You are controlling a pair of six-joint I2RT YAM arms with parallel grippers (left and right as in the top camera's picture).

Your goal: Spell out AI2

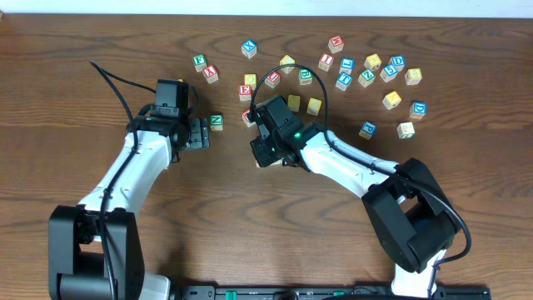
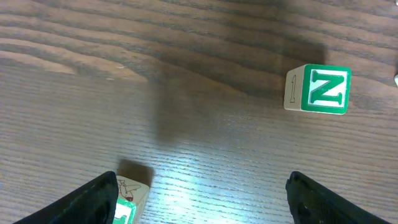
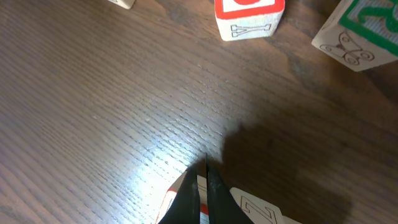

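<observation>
AI2 cubes: seemingly lined up under the right gripper, apart from the loose scatter of lettered cubes across the far half of the table; print too small from overhead to tell for sure which is which. Possibly an X: red-printed cube at the left end of the scatter, just beside a green one. No telling the I or the blue 2. Left gripper: released, jaws spread wide, dark fingers at the two lower corners of the wrist view, bare wood between them. Ahead and to the right, upright and apart from both fingers: green N cube. Partly hidden behind the finger at lower left: green-edged cube with a small drawing on its side. Right gripper: clenched, fingers pressed together to a point above the table, shut on themselves alone. Low in that wrist view, just beside the closed tips: red-and-white cube edge on one side, wood face with a black-outlined figure on the other; touching or not, impossible to say. Farther ahead: red-bordered cube and, to its right, green-bordered cube, apart from each other.
</observation>
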